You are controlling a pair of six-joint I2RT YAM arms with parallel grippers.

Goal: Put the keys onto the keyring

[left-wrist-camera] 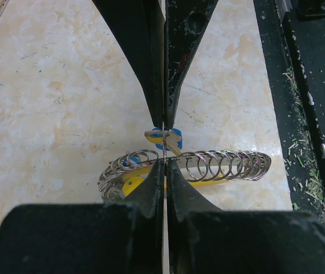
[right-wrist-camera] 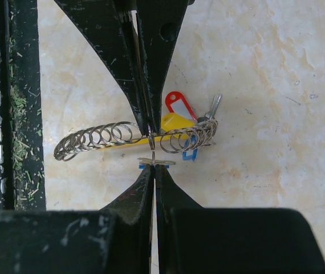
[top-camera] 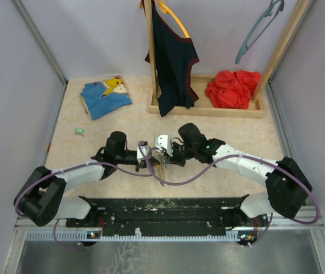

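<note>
Our left gripper (left-wrist-camera: 163,164) pinches the grey looped-wire keyring (left-wrist-camera: 225,165) with its yellow tag (left-wrist-camera: 133,185). Our right gripper (right-wrist-camera: 153,169) clamps the tiny blue-headed key (left-wrist-camera: 175,137).

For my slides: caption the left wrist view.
Shut left claw on the keyring, facing the right claw on the blue key.

The left arm (top-camera: 77,174) and the right arm (top-camera: 242,162) bend inward, wrists facing each other. The left gripper (left-wrist-camera: 164,171) and the right gripper (right-wrist-camera: 153,174) meet tip to tip, each with its jaws pressed together.
</note>
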